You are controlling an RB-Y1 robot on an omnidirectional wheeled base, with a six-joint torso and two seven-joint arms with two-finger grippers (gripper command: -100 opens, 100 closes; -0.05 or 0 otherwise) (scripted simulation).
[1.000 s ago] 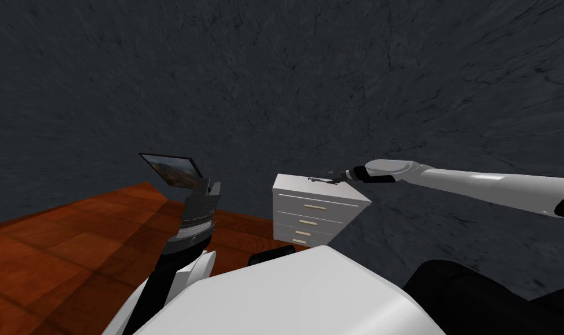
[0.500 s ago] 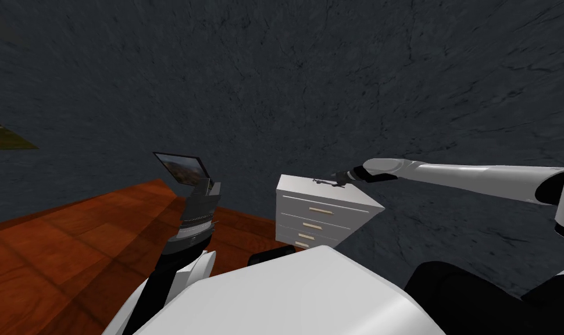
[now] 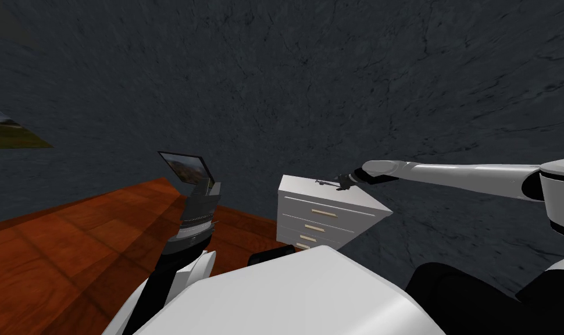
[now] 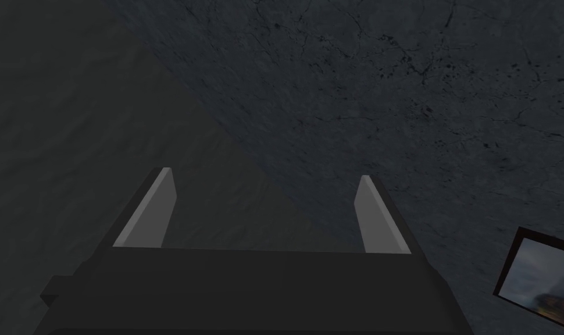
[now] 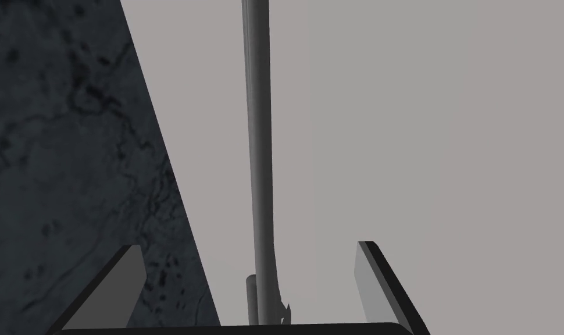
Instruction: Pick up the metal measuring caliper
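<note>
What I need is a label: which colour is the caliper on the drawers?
Plain grey: the long slim caliper bar shows best in the right wrist view.

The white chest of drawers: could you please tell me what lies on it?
A grey metal caliper lies on the white chest of drawers, between the open right hand's fingers; the hand's dark body covers its near end.

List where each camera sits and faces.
Head view: on the head, looking down at the drawer chest; left gripper and right gripper show.
Left wrist view: on the left gripper, facing dark wall; jaws open.
Right wrist view: on the right gripper, facing the caliper; open jaws straddle it.
Head and right wrist share caliper, chest.
</note>
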